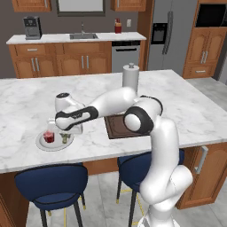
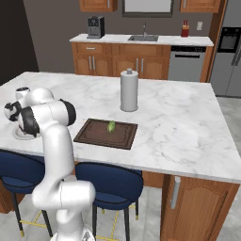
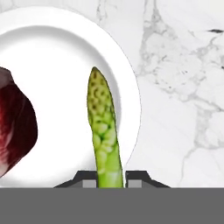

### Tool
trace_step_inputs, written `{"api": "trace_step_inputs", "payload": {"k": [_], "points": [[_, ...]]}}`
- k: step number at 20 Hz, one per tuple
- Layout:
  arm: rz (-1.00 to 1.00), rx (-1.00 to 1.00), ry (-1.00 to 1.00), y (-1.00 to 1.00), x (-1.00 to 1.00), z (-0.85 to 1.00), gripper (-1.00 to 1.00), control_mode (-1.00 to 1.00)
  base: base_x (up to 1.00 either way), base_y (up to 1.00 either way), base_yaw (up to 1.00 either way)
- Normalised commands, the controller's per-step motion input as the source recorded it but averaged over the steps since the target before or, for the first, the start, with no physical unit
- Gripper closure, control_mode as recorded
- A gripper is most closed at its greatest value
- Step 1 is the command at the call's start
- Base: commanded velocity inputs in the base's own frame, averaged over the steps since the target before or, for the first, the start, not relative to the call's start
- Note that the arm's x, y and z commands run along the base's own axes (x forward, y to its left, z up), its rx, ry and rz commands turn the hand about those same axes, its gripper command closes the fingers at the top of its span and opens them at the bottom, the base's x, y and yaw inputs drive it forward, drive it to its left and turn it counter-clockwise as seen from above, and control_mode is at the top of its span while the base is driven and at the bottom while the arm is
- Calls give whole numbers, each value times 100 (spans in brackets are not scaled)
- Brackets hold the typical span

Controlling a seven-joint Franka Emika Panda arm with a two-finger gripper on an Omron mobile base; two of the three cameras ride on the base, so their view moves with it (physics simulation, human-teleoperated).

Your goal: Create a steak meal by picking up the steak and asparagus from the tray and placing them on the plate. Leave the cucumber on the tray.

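Observation:
The asparagus (image 3: 103, 127) rises as a green stalk between my fingertips, and my gripper (image 3: 110, 180) is shut on its lower end. It hangs over the right part of the round white plate (image 3: 57, 57). The dark-red steak (image 3: 15, 127) lies on the plate's left side. In the left base view my gripper (image 1: 65, 132) points down over the plate (image 1: 42, 144), with the steak (image 1: 48, 137) and the asparagus (image 1: 65, 138) beneath it. The dark brown tray (image 2: 101, 136) holds the light-green cucumber (image 2: 111, 126). My forearm covers part of the tray (image 1: 116, 128).
A white paper-towel roll (image 2: 129, 90) stands upright on the marble island behind the tray. Blue stools (image 1: 51, 184) sit under the island's near edge. The plate lies close to that edge, left of the tray.

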Motion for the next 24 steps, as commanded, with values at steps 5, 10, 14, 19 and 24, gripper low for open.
{"api": "trace_step_inputs", "payload": {"k": [5, 10, 14, 19, 24], "points": [[0, 0, -3, 20, 21, -22, 100, -100, 0, 0, 0], [0, 0, -2, 17, 24, -16, 100, -100, 0, 0, 0], [0, 0, -1, 4, 30, -10, 100, -100, 0, 0, 0], [0, 0, -1, 2, 22, -4, 100, -100, 0, 0, 0], [0, 0, -4, 0, 0, 0, -100, -100, 0, 0, 0]]}}
